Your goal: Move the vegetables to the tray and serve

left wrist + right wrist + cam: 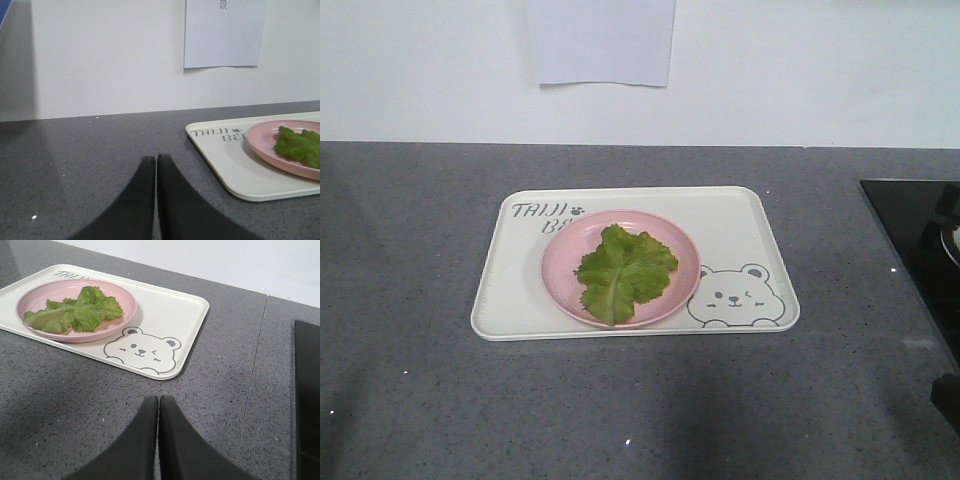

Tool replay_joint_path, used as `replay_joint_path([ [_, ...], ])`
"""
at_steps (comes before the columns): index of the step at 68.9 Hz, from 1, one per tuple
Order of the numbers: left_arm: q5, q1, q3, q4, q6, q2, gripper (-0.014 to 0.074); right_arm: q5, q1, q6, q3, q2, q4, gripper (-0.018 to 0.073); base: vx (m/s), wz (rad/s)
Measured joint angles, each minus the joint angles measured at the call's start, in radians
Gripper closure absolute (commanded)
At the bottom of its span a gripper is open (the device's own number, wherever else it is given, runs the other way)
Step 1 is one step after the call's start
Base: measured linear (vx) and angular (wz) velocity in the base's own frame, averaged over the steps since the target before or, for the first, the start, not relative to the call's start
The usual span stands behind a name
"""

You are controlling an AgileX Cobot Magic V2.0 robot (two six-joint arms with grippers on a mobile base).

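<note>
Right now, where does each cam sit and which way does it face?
Front view: above counter, looks down at tray, pink plate, lettuce; right gripper tip shows at the right edge.
Left wrist: low, left of tray, facing the wall; shut left pincer shows.
Right wrist: right-front of tray; shut right pincer shows.
All share tray, plate, lettuce.

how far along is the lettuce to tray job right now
Transfer looks done: the lettuce leaf lies on the pink plate, which sits on the cream tray. Nothing is in hand: the left gripper and right gripper have shut jaws over the grey counter, short of the tray. Serving the tray looks left to do.
</note>
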Motion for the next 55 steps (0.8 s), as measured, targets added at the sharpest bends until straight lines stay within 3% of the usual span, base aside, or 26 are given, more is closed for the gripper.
replay_joint_path([
  [14,0.125,0.017,0.0,0.0,0.0,-0.035,0.0602,0.002,0.0,0.0,0.0,0.0,0.0,0.0565,0.0,0.0],
  [34,0.121,0.017,0.0,0.007,-0.007,-0.035,0.0602,0.004,0.0,0.0,0.0,0.0,0.001,0.0565,0.0,0.0],
  [45,0.118,0.017,0.0,0.094,-0.107,-0.035,0.0602,0.004,0.0,0.0,0.0,0.0,0.001,0.0565,0.0,0.0],
  [55,0.114,0.017,0.0,0.112,-0.144,-0.035,0.0602,0.004,0.0,0.0,0.0,0.0,0.001,0.0565,0.0,0.0],
])
